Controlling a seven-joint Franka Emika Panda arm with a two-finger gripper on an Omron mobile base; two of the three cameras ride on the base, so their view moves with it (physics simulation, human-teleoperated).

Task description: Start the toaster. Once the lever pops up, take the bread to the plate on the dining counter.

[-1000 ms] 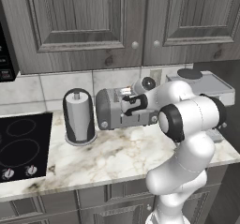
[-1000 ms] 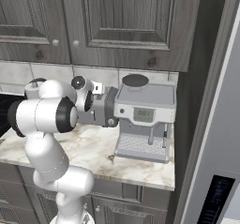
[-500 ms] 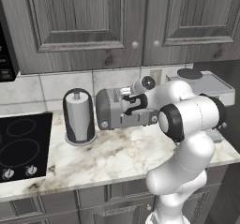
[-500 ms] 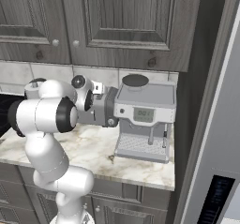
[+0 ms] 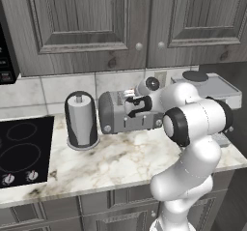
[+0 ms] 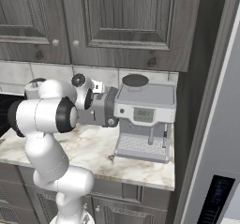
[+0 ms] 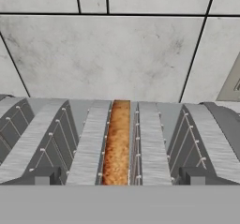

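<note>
Marble worktop (image 5: pixel 120 162): bread (image 7: pixel 116 143) in toaster (image 5: pixel 116 114) slot (upright); tool (image 5: pixel 136 107) wide open, empty.

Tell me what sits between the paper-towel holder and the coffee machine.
The toaster, seen in the left base view, with the bread down in a slot.

toaster (image 5: pixel 118 114): wide grey metal box, upright on marble counter (image 5: pixel 111 160) against tiled backsplash, front w/ round knobs low down; mid part hidden behind arm in left base view. Right base view: one end of toaster (image 6: pixel 101 109) just beside coffee machine, knob at lower corner.
slots: hand view looks down on toaster (image 7: pixel 154 143) top, four long slots w/ wire guides, side by side.
bread (image 7: pixel 117 141): tan-brown slice, on edge, sunk in a middle slot, top crust abt level w/ slot rim.
</note>
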